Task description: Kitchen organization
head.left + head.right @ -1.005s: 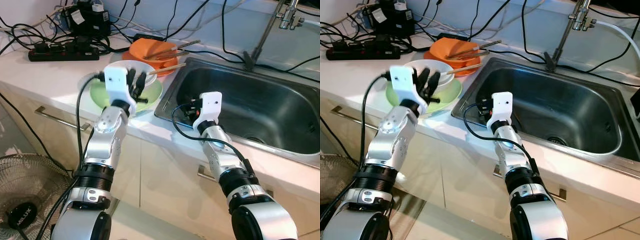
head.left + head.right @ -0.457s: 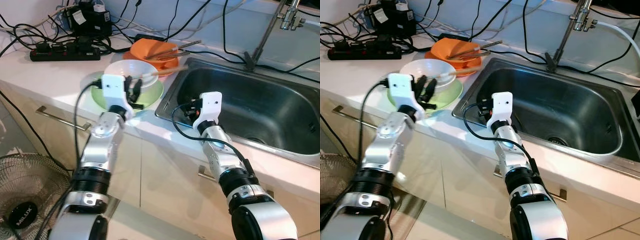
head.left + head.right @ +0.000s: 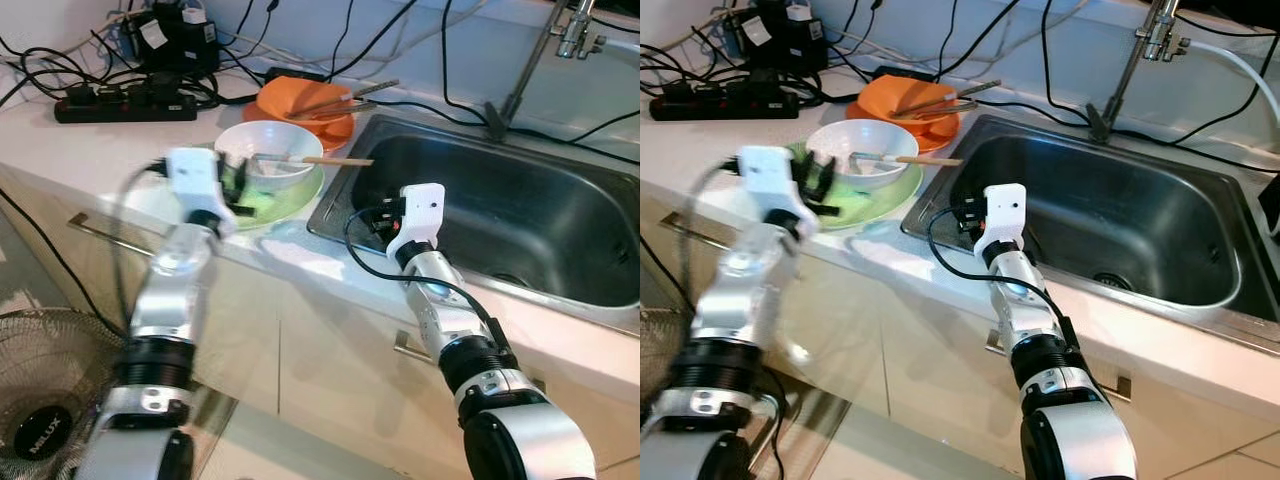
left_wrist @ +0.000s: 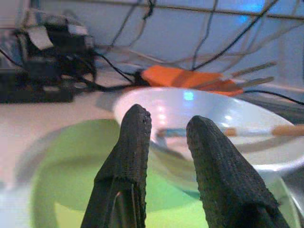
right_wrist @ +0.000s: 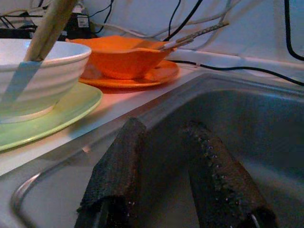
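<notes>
The tidying looks nearly done: the round white ceramic bowl (image 3: 268,156) sits on the flat green plate (image 3: 290,196) on the pale surface (image 3: 90,150) beside the steel sink (image 3: 500,215). The left gripper (image 4: 168,137), fingers slightly apart and empty, hovers at the plate's near edge. The right gripper (image 5: 166,156), also parted and empty, sits at the sink's corner.

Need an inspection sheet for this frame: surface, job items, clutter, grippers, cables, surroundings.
Surface: white countertop with a steel sink set in it.
Job's things: white bowl on a green plate, a chopstick across the bowl's rim; orange bowl on an orange plate behind, utensils resting in it.
Clutter: black power strip and a black box at the back.
Grippers: left gripper open, at the green plate's near edge before the white bowl; right gripper open, inside the sink's left end.
Cables: many black cables along the back wall.
Surroundings: faucet, cabinet fronts, floor fan.
</notes>
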Motion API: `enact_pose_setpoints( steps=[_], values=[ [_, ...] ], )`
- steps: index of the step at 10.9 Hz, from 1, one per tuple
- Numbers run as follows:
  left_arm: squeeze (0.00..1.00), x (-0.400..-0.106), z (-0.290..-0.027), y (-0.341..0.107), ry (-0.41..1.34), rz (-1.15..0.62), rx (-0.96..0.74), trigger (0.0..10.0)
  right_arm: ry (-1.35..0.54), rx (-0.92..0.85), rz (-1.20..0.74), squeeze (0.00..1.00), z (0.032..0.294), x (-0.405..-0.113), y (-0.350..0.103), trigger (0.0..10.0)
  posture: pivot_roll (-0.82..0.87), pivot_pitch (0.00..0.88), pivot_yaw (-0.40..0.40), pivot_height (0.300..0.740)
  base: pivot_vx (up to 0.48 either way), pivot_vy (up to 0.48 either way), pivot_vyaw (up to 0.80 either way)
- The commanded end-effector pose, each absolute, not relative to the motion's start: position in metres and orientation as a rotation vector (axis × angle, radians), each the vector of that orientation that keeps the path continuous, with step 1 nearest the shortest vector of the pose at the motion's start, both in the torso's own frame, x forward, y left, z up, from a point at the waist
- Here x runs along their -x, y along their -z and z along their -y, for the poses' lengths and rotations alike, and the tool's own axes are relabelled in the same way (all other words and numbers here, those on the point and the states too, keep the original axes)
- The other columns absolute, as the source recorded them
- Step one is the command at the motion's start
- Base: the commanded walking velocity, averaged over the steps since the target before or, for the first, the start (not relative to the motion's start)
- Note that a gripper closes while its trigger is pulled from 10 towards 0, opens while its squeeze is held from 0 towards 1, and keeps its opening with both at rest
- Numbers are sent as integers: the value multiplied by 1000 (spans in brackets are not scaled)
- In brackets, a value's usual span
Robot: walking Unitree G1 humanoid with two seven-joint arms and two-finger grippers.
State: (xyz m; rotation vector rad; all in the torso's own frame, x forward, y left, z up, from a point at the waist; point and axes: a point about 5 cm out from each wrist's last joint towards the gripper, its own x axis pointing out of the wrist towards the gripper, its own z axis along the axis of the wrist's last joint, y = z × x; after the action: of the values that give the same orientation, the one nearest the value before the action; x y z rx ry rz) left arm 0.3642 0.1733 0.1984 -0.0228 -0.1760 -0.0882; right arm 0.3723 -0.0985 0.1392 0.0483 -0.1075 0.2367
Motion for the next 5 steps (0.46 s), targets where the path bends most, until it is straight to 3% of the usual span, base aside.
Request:
enact_pose_setpoints(
  steps=[1,3,5],
  values=[
    [0,-363,-172,-215,87,234,-4,10000,-226,-53,120,0,102,-375,-145,10000,233,16,-82,740,0,0,0],
    [0,-354,-152,-250,209,390,-140,10000,-223,-53,119,0,103,-375,-145,10000,236,12,-83,740,0,0,0],
    [0,-347,-114,-240,437,394,-387,10000,-218,-53,110,0,102,-376,-143,10000,236,9,-80,740,0,0,0]
  ],
)
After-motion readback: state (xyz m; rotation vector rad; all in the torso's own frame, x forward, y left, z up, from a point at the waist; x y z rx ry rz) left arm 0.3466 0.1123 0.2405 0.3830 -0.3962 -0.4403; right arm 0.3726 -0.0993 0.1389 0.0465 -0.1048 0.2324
